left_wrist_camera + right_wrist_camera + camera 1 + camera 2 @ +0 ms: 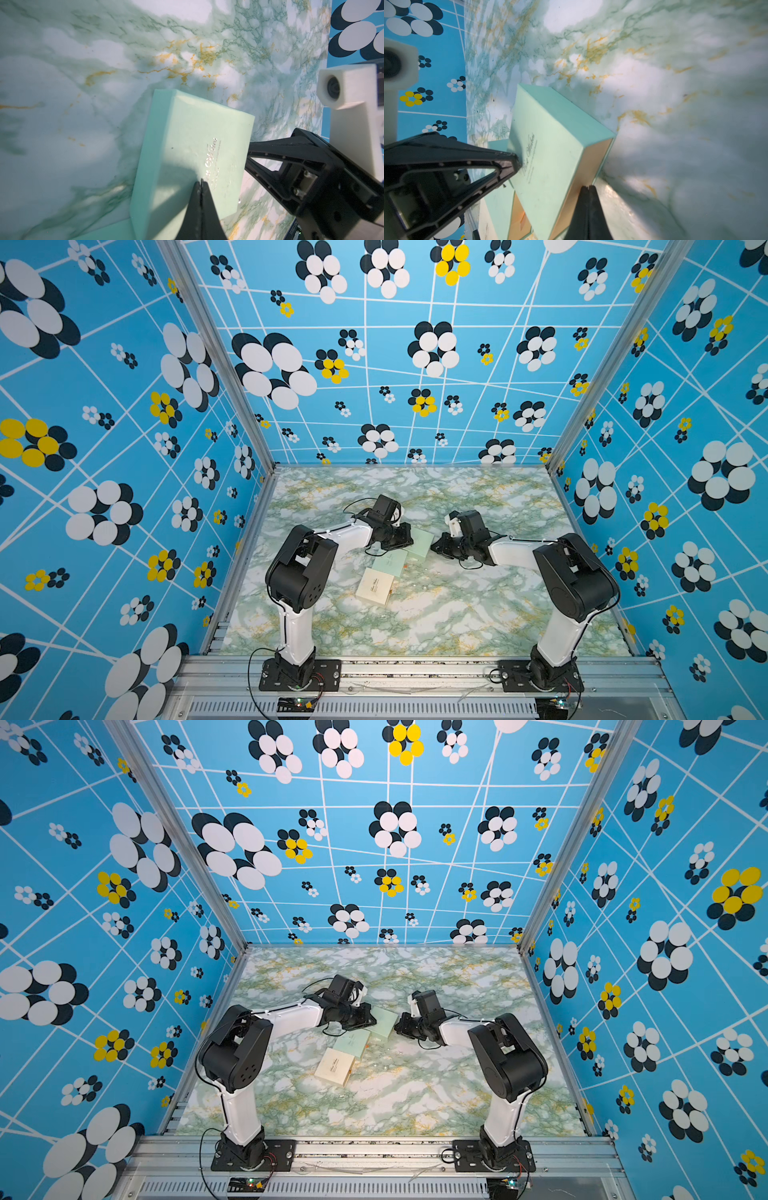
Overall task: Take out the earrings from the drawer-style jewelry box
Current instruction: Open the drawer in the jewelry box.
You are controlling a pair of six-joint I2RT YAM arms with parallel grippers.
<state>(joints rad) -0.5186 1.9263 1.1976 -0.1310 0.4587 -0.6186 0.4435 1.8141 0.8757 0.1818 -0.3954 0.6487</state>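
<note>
Nearest the front edge of the surface (415, 626): cream box (375, 586), closed. Just right of it, a few glinting earrings (424, 588) lie loose on the marble. I'd say those are already out; too small to count. Next back, middle mint box (390, 563), just beside the cream one. Farthest, far mint box (422, 544), mid-surface. Left hand (201, 184), tips together, sits on its top. Right hand (588, 188), tips together, is at the tan drawer face (589, 164); can't tell if it's pinching a tab. Drawer looks fully in. My read of what's left: pull it, empty it.
</note>
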